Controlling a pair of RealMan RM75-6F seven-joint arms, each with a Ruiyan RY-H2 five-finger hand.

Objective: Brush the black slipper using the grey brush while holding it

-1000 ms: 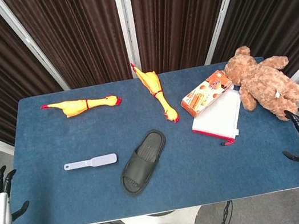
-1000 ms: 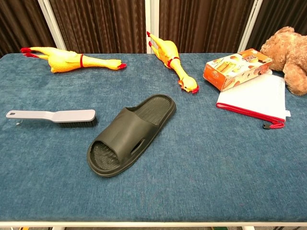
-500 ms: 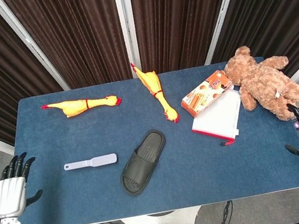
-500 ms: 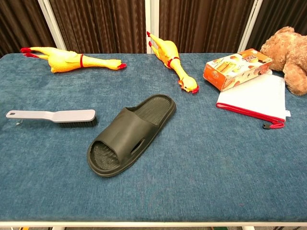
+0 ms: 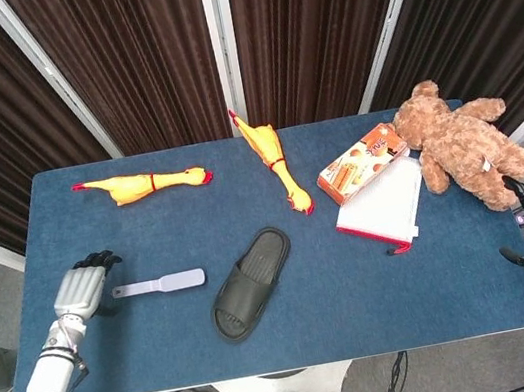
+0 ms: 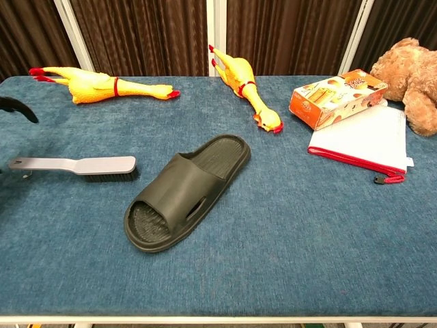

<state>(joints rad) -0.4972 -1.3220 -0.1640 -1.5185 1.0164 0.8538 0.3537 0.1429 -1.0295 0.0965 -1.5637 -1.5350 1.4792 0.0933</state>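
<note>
Black slipper (image 5: 251, 284) beside grey brush (image 5: 160, 284)

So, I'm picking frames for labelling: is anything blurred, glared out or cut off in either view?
Head view: even lighting, no glare, soft shadows; the grey brush and black slipper are sharp, both hands visible, the left hand by the brush handle. Chest view: equally sharp, but the teddy bear is cropped at the right edge and only dark fingertips show at the left.
</note>
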